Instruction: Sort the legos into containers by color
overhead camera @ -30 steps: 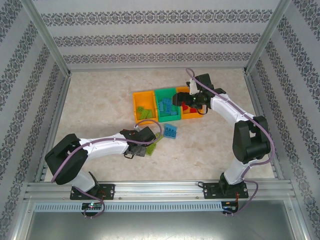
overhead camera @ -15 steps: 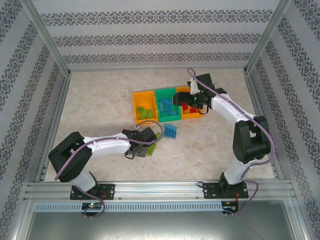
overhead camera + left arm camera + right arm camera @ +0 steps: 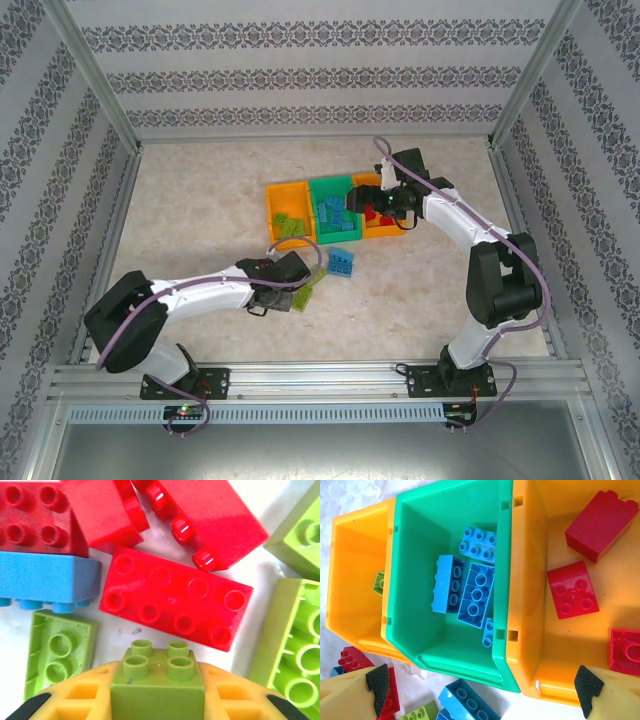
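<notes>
My left tool [image 3: 157, 702] clamps narrow on a green brick [image 3: 156, 670] at the frame's bottom centre; my right tool [image 3: 482, 687] gapes wide above the bins [image 3: 407, 580].

Red bricks [image 3: 175, 602]: hard plastic, glossy, glare on studs. Lime brick [image 3: 157, 682]: plastic, duller, small scuff. Blue bricks [image 3: 475, 592]: same plastic, satin. Bins [image 3: 502, 580]: smooth moulded plastic, soft sheen. Left claw [image 3: 157, 692] fingers [image 3: 82, 695]: yellow plastic, matt. Right claw [image 3: 482, 687] pads [image 3: 377, 682]: black, grainy, rubber-like. Counter [image 3: 200, 200]: marbled, matt. Frame [image 3: 320, 378]: brushed metal. Walls [image 3: 320, 70]: patterned paper.
</notes>
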`<state>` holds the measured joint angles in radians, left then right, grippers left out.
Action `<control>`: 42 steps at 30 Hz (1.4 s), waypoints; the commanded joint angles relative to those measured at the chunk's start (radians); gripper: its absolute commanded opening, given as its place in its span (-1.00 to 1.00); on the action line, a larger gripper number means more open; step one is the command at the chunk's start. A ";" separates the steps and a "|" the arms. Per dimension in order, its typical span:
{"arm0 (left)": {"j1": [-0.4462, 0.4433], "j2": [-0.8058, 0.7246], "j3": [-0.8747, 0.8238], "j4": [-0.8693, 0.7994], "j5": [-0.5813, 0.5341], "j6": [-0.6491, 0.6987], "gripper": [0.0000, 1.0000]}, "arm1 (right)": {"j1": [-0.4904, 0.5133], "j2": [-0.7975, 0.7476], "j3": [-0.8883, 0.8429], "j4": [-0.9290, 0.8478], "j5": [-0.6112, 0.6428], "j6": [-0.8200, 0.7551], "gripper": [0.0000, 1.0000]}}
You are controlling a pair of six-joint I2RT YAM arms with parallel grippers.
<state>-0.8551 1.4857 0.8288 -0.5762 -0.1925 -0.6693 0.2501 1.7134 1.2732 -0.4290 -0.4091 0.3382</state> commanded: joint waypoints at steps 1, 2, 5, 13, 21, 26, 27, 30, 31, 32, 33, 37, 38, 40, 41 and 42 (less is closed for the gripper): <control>0.010 -0.065 0.028 -0.095 -0.028 -0.029 -0.45 | -0.008 -0.038 -0.015 0.000 -0.006 -0.011 0.96; 0.010 -0.076 0.033 -0.111 -0.032 -0.027 -0.45 | -0.007 -0.042 -0.018 0.001 -0.005 -0.015 0.96; 0.011 -0.102 0.072 -0.144 -0.056 -0.017 -0.43 | 0.012 -0.078 -0.053 0.016 0.049 -0.033 0.95; 0.100 -0.051 0.277 -0.125 -0.062 0.122 -0.42 | 0.108 -0.176 -0.171 0.041 0.146 -0.109 0.96; 0.289 0.105 0.439 0.015 0.074 0.244 -0.45 | 0.171 -0.296 -0.400 0.213 0.244 0.094 0.96; 0.335 0.243 0.554 0.041 0.139 0.266 -0.46 | 0.219 -0.338 -0.493 0.321 0.279 0.199 0.96; 0.347 0.276 0.580 0.042 0.147 0.265 -0.46 | 0.233 -0.335 -0.497 0.319 0.286 0.209 0.96; 0.368 0.344 0.641 0.034 0.153 0.245 -0.44 | 0.263 -0.322 -0.497 0.297 0.296 0.222 0.96; 0.373 0.370 0.664 0.022 0.156 0.231 -0.43 | 0.273 -0.318 -0.500 0.291 0.302 0.230 0.96; 0.379 0.394 0.691 0.012 0.160 0.217 -0.40 | 0.281 -0.312 -0.502 0.282 0.310 0.245 0.95; 0.383 0.412 0.711 0.004 0.164 0.207 -0.36 | 0.289 -0.309 -0.503 0.274 0.317 0.258 0.93; 0.390 0.477 0.791 -0.031 0.179 0.179 -0.19 | 0.329 -0.291 -0.504 0.258 0.355 0.283 0.91; 0.389 0.490 0.803 -0.036 0.180 0.172 -0.11 | 0.339 -0.284 -0.499 0.252 0.365 0.279 0.91; 0.390 0.506 0.817 -0.042 0.192 0.162 0.00 | 0.349 -0.265 -0.490 0.241 0.373 0.277 0.90; 0.391 0.510 0.820 -0.042 0.198 0.157 0.08 | 0.355 -0.252 -0.482 0.236 0.369 0.280 0.90; 0.391 0.512 0.820 -0.043 0.201 0.153 0.19 | 0.358 -0.241 -0.478 0.231 0.364 0.285 0.90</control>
<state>-0.4755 1.9865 1.6173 -0.5724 -0.0147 -0.4850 0.5938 1.4391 0.7807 -0.1692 -0.0814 0.5980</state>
